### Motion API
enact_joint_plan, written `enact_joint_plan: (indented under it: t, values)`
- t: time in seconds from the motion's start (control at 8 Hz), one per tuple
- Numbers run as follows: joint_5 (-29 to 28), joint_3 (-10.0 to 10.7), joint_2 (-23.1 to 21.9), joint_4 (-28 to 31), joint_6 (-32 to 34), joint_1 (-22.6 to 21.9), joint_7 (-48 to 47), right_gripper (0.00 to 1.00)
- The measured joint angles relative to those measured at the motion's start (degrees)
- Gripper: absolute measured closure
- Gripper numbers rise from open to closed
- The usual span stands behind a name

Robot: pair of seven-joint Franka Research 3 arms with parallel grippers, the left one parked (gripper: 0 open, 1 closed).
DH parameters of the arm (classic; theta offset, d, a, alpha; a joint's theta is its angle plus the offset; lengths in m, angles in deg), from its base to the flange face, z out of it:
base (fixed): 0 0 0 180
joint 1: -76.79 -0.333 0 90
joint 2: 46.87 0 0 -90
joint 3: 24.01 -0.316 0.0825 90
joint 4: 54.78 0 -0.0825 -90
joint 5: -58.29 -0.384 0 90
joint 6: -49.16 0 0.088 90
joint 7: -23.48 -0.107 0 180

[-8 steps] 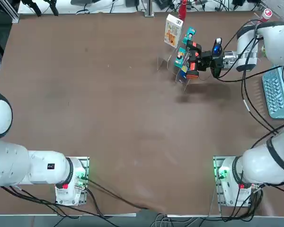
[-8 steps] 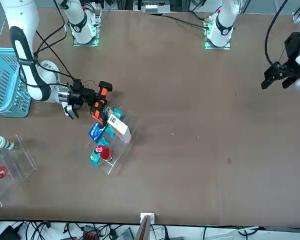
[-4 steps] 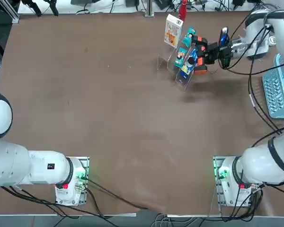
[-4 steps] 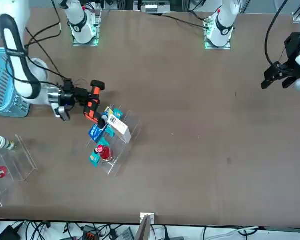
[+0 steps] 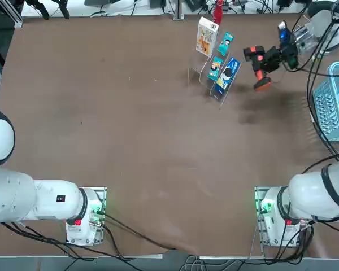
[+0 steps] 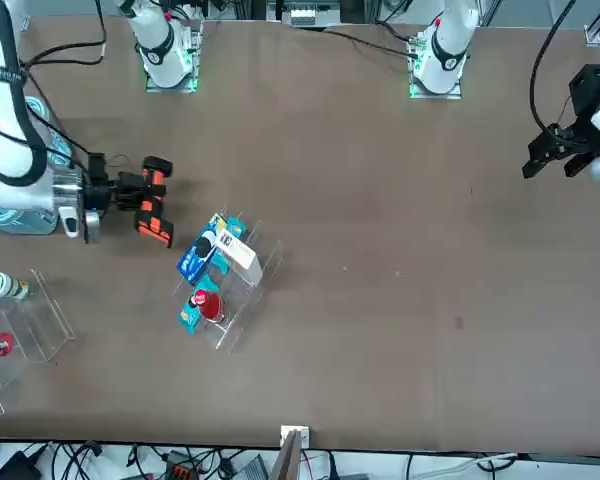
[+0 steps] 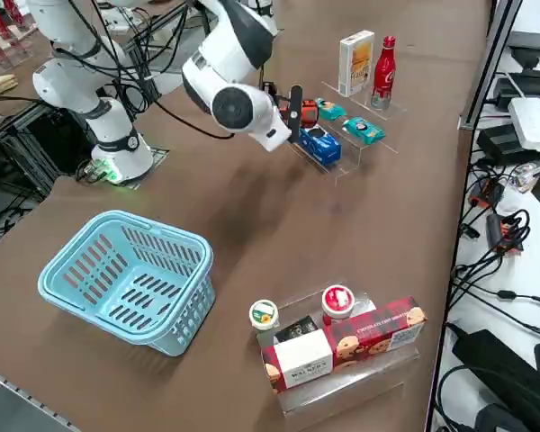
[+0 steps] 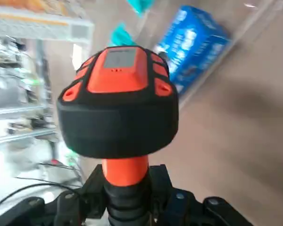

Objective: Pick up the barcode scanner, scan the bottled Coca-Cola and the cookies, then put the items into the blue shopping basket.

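My right gripper [image 5: 269, 58] is shut on the handle of the barcode scanner [image 5: 257, 63], black with orange trim, and holds it in the air to the right of the clear stand. In the right wrist view the scanner's head [image 8: 118, 103] fills the middle, pointing toward the shelf. The cookies [image 5: 206, 35], an upright white box, stand at the stand's far end with the bottled Coca-Cola [image 7: 383, 70] beside them. The blue shopping basket [image 7: 126, 279] sits on the table at the robot's right, apart from the gripper [image 6: 120, 190].
The clear acrylic stand [image 5: 200, 73] also holds a blue packet [image 5: 228, 72] and small teal packets [image 5: 225, 42]. A second clear stand [image 7: 342, 360] with stubby capped bottles and a red biscuit box sits beyond the basket. Cables trail from the right arm over the basket's side.
The right arm has drawn back from the stand toward the basket side, carrying the scanner with it. The packets on the stand have not moved.
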Motion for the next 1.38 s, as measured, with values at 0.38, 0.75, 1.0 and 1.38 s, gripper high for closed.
enact_joint_plan:
  t: [0.38,0.75,1.0,1.38]
  values:
    - [18.39,-0.18,-4.35,-0.27,-3.21,-0.18,-9.98,0.56]
    - [30.50,-1.07,-9.01,5.27,-10.19,-3.46,-24.08,0.56]
    - [32.94,-1.25,-9.57,10.63,-16.68,-5.01,-28.88,0.56]
    - [39.09,-1.31,-8.44,18.55,-29.68,-6.06,-33.68,0.56]
